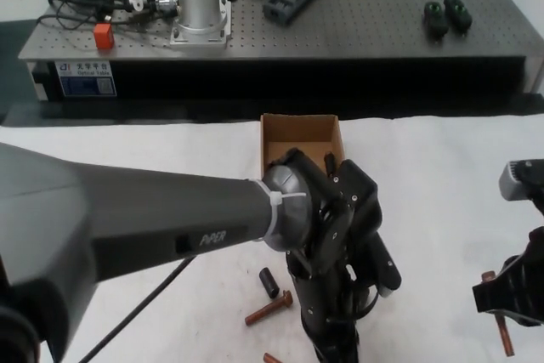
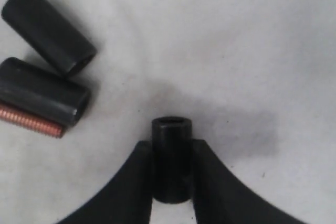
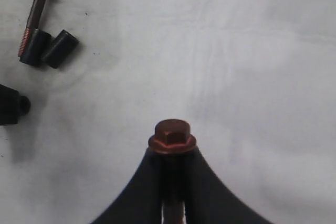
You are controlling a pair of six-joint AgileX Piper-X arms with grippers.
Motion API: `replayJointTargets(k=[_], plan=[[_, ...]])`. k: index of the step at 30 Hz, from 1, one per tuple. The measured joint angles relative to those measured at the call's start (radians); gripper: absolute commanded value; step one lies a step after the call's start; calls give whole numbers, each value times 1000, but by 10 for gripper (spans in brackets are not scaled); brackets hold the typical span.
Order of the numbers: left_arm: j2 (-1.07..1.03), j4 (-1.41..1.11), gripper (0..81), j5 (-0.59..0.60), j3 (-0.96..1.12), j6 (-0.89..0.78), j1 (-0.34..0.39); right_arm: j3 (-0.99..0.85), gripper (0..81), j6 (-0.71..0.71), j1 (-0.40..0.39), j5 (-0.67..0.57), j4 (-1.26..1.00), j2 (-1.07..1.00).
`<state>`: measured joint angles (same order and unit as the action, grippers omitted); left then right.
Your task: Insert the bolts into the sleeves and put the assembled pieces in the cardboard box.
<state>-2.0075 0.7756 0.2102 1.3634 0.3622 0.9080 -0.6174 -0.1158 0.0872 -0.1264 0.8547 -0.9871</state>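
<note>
Left pincer [image 2: 172, 153] pinches black sleeve [image 2: 171, 129], open end outward. Right pincer [image 3: 172, 158] pinches copper bolt [image 3: 172, 136] below its head. Cardboard box [image 1: 299, 136] stands open on white-covered desk [image 1: 425, 176], beyond both.

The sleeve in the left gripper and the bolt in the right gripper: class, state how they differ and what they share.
The sleeve is black; the bolt is copper-coloured. The sleeve ends in an open hole; the bolt ends in a hexagonal flanged head. Shared: the left gripper and the right gripper each clamp theirs over white cloth.
</note>
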Motion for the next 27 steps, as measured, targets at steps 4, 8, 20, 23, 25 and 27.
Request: replayJointTargets(k=[4, 8, 20, 23, 25, 27], plan=[[10, -17, 7, -9, 0, -76, -4, 0, 30, 14, 0, -58, 0, 0], [180, -145, 7, -11, -103, -216, -61, 17, 30, 63, 0, -180, -27, 10], [866, -951, 7, 350, -782, -649, -198, 117, 30, 616, -194, -454, -751, 130], [926, -1019, 7, 389, -805, -668, -198, 117, 30, 751, -302, -425, -1023, 93], [943, -1040, 7, 410, -807, -674, -198, 113, 30, 809, -359, -402, -1169, 61], [946, -1043, 7, 418, -808, -679, -198, 100, 30, 836, -407, -392, -1236, 20]])
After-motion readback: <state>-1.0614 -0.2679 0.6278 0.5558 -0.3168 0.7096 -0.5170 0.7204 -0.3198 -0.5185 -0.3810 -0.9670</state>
